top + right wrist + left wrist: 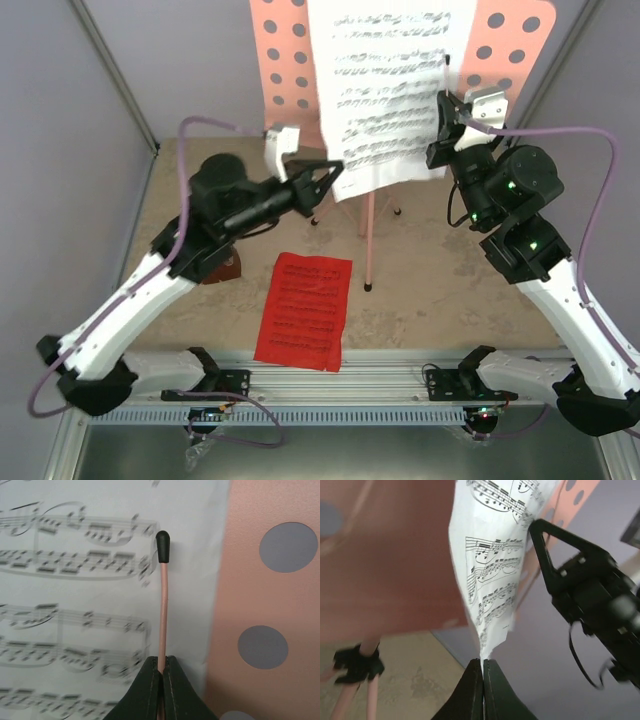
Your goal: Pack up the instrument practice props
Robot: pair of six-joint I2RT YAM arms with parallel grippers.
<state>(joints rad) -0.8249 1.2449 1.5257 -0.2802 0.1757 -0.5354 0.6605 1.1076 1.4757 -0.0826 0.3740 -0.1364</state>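
Observation:
The pink music stand's hole-dotted desk [500,40] stands at the back with the white music sheet [385,90] on it. My left gripper [335,176] is shut on the sheet's lower left corner; in the left wrist view the paper [495,565] rises from between the closed fingertips of this gripper [483,661]. My right gripper [443,108] is shut on the stand's thin pink page-holder wire [163,615], whose black tip [163,546] lies over the sheet [75,605]. The red music sheet [305,308] lies flat on the table. The brown metronome [226,268] is mostly hidden under my left arm.
The stand's pink pole [370,235] and tripod feet stand on the tan table between the arms. Grey walls close in left, right and behind. A metal rail [330,385] runs along the near edge. The stand's black joint [357,662] shows in the left wrist view.

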